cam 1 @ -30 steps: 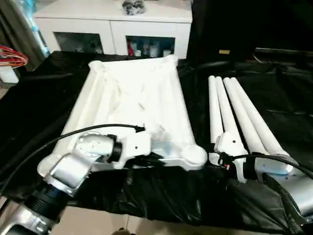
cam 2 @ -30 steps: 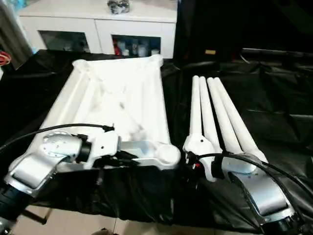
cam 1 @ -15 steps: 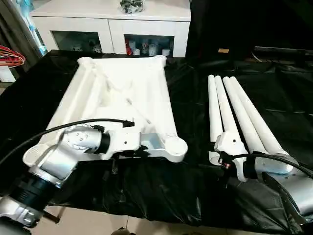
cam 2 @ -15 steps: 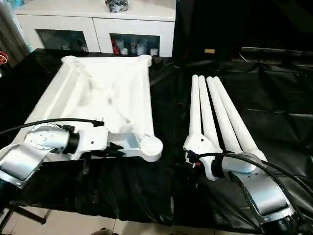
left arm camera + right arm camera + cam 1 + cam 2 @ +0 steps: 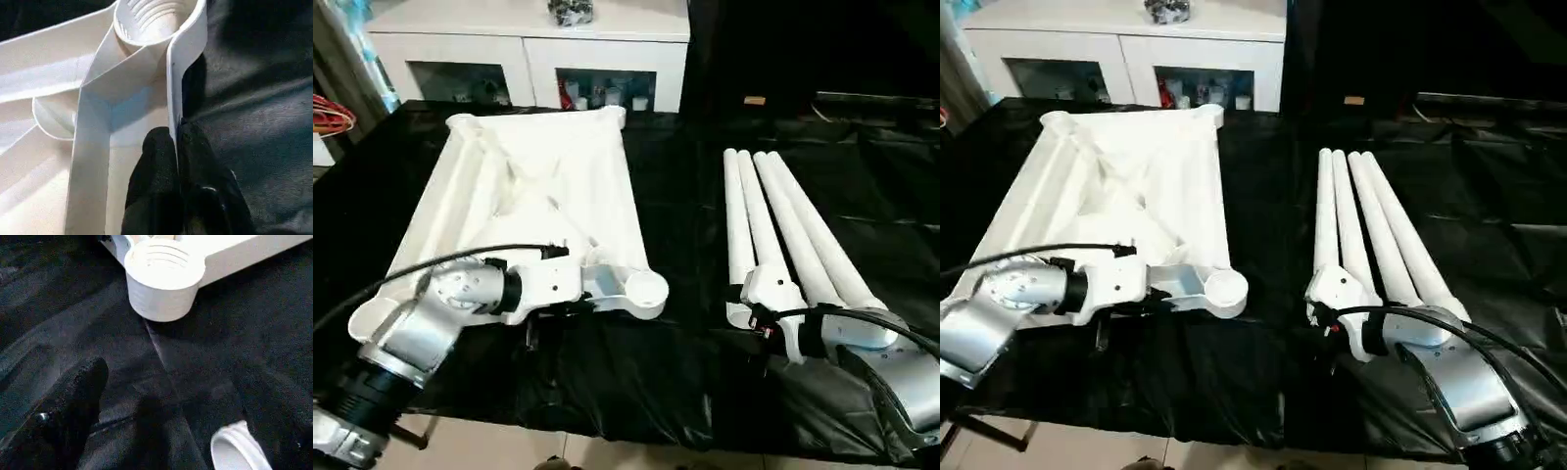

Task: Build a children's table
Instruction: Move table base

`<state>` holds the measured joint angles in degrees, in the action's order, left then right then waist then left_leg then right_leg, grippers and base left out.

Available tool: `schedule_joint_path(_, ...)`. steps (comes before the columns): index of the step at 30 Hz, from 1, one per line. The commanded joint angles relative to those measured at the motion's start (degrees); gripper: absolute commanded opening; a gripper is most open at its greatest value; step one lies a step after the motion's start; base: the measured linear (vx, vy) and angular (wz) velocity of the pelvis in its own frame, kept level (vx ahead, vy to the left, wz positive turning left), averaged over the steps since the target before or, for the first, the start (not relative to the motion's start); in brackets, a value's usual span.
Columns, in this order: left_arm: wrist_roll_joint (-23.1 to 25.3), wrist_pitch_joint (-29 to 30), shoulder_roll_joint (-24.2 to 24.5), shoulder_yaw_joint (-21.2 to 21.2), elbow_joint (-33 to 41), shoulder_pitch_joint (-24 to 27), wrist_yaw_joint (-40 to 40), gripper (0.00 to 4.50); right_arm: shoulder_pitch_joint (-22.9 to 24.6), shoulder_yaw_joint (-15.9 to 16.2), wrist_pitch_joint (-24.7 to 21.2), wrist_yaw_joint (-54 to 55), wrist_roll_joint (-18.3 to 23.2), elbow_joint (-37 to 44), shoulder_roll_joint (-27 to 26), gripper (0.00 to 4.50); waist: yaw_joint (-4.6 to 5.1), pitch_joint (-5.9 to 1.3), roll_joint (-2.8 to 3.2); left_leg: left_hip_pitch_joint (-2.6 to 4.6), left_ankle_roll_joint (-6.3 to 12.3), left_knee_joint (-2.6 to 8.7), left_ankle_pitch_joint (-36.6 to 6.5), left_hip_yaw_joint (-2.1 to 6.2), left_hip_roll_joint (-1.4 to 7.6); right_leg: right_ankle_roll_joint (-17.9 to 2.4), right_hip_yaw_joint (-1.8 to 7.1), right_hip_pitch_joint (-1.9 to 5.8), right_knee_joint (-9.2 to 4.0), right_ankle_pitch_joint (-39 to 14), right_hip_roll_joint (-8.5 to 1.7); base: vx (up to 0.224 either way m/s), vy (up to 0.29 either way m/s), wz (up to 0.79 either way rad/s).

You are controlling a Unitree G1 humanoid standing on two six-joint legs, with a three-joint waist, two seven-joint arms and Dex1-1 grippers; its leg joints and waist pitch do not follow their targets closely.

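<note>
Home room: white glass-fronted cabinet [image 5: 529,59], black-draped table [image 5: 685,196].

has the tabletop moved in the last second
Yes. The tabletop slid left, away from the legs, which stayed put; the gap between them widened.

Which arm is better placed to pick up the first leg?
Right. Its open claw sits at the legs' near ends, while the left claw is shut on the tabletop's rim.

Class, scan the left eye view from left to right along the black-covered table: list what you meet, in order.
Left claw pinching the upturned white plastic tabletop → bare black table cover → four white tapered tube legs → right claw, open.
</note>
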<state>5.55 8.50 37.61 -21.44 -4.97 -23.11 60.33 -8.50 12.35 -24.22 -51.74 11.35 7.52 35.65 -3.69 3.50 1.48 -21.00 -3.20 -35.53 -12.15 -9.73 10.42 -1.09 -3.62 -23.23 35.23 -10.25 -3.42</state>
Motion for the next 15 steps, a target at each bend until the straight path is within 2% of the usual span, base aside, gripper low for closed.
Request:
schedule_joint_path(1,1.91,0.33,0.21,2.39,0.60,-1.29,-5.28,0.02,-0.67,0.35,0.70,-0.32,-0.55,-0.75,0.08,4.50,-0.42,-4.13,-0.29,0.12,2.57,4.20,-5.55,0.95,2.54,-12.52,2.96,3.51,-3.52,-9.38,-4.64,0.000,0.000,0.00)
schedule_joint_path(4,-0.17,-1.14,-2.36,1.15,1.13,-0.16,-4.56,0.02,-0.87,0.40,0.90,-0.34,-0.74,-1.06,0.00,4.50,-0.06,-4.12,-0.45,-0.02,2.70,4.16,-5.51,0.96,2.53,-12.91,2.94,3.61,-3.51,-8.67,-4.63,0.000,0.000,0.00)
schedule_joint_path(8,-2.42,-2.95,-5.26,0.76,1.50,0.14,-4.26,0.02,-1.05,0.49,1.02,-0.32,-0.86,-1.23,-0.08,4.50,-0.28,-4.34,-0.42,0.18,3.57,3.97,-4.01,0.86,2.63,-13.85,2.98,3.51,-3.21,-5.78,-4.58,0.000,0.000,0.00)
schedule_joint_path(9,-3.39,-4.52,-6.69,0.38,1.64,0.10,-3.55,0.02,-1.14,0.53,1.09,-0.31,-0.92,-1.32,-0.12,4.50,-0.33,-4.39,-0.61,0.09,4.01,3.93,-3.34,0.86,2.63,-14.21,3.00,3.61,-3.09,-4.57,-4.62,0.000,0.000,0.00)
schedule_joint_path(10,-4.22,-6.48,-8.47,-0.15,1.22,-0.13,-3.06,0.02,-1.21,0.60,1.18,-0.32,-1.01,-1.40,-0.14,4.50,-0.45,-4.36,-0.52,0.07,4.23,3.93,-3.35,0.83,2.62,-14.43,2.99,3.59,-3.04,-4.23,-4.63,0.000,0.000,0.00)
schedule_joint_path(12,-4.53,-7.39,-9.32,-0.39,0.81,-0.29,-2.93,0.02,-1.24,0.65,1.25,-0.32,-1.10,-1.46,-0.13,4.50,-0.65,-4.41,-0.58,0.10,4.54,3.87,-3.45,0.78,2.69,-14.53,3.03,3.62,-3.10,-4.18,-4.73,0.000,0.000,0.00)
schedule_joint_path(13,-4.21,-7.27,-9.47,-0.66,0.59,-0.43,-2.98,0.02,-1.28,0.66,1.25,-0.32,-1.10,-1.48,-0.15,4.50,-0.89,-4.34,-0.35,0.16,4.48,3.85,-3.95,0.81,2.70,-14.43,3.00,3.51,-3.16,-4.99,-4.73,0.000,0.000,0.00)
schedule_joint_path(15,-3.00,-7.07,-9.41,-1.16,-0.25,-0.75,-3.40,0.02,-1.28,0.63,1.31,-0.29,-1.13,-1.52,-0.11,4.50,-1.04,-4.13,-0.52,0.26,3.97,3.95,-5.79,0.69,2.63,-13.46,3.04,3.42,-3.61,-8.18,-4.67,0.000,0.000,0.00)
